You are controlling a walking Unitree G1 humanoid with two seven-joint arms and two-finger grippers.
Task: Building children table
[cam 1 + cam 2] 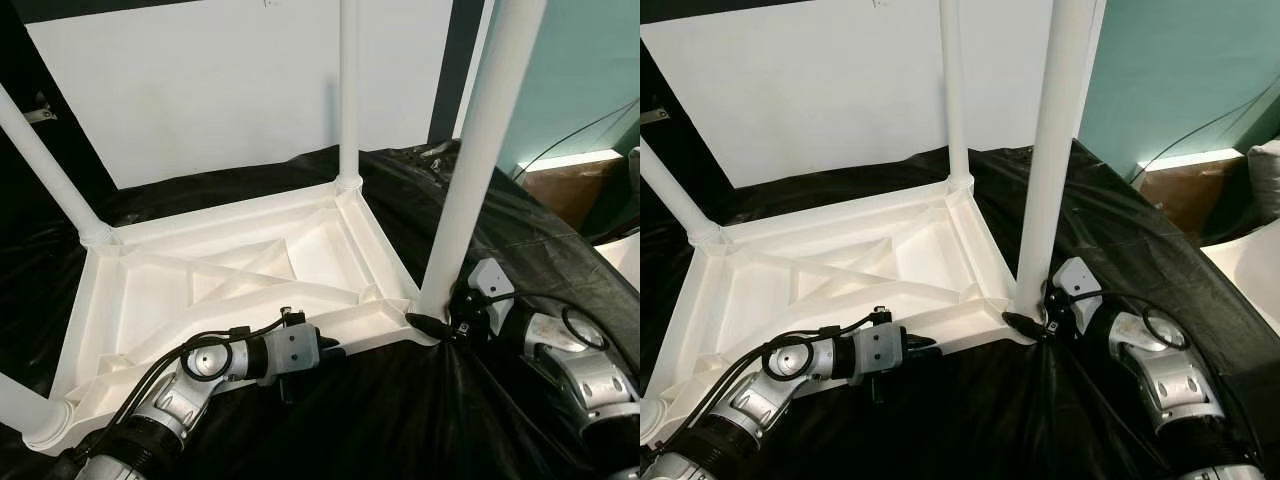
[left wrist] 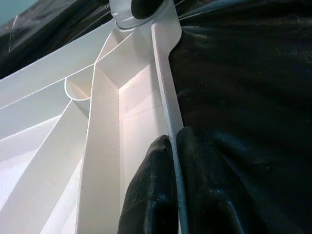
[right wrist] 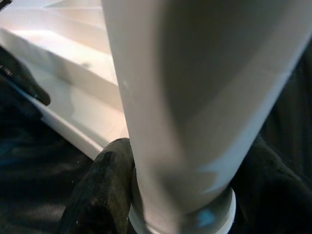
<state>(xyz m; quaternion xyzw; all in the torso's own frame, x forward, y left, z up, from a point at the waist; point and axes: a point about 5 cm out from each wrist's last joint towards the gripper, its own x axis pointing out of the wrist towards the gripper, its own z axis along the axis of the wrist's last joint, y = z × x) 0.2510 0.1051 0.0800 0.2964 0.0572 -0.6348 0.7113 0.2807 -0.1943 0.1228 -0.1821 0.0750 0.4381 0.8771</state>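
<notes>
A white plastic children's table (image 1: 240,270) lies upside down on a black sheet (image 1: 400,420), its ribbed underside facing up. Legs stand at the far left corner (image 1: 45,160), the far right corner (image 1: 348,90) and the near left corner (image 1: 20,405). My left gripper (image 1: 335,350) is shut on the tabletop's near rim (image 2: 168,97), one finger (image 2: 151,190) inside the wall and one outside. My right gripper (image 1: 435,322) is shut around the base of the near right leg (image 1: 480,140), where it meets its corner socket. In the right wrist view, black fingers (image 3: 100,187) flank that leg (image 3: 195,97).
A large white panel (image 1: 220,90) leans upright behind the table. A teal wall (image 1: 590,70) and a brown box (image 1: 570,190) are at the right, with a cable running across them. The crumpled black sheet covers the surface all around the table.
</notes>
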